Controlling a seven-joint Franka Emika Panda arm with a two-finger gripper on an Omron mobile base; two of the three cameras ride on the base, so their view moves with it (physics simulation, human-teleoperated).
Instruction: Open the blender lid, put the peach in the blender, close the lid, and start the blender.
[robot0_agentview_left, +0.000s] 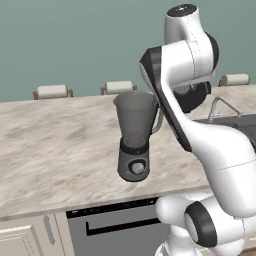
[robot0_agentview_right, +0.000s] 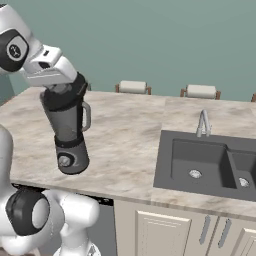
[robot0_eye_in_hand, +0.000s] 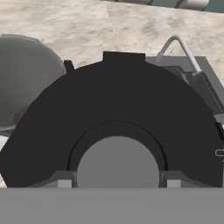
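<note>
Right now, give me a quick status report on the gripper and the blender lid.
Gripper shut on the lid's knob. Lid off the blender, held beside its open jar. Peach not spotted. Sink to the right, nothing blocking.

Beige marble-veined countertop (robot0_agentview_right: 130, 145) spans both base views. Dark grey double-basin sink (robot0_agentview_right: 200, 160) set into it at 3 o'clock, curved grey metal faucet (robot0_agentview_right: 203, 122) at its far rim. Cushioned wooden stools (robot0_agentview_right: 133, 87) behind at 12 o'clock. Cream cabinet doors (robot0_agentview_right: 160, 232) and dark dishwasher front (robot0_agentview_left: 112, 230) at 6 o'clock. Teal wall (robot0_agentview_right: 150, 40).
</note>
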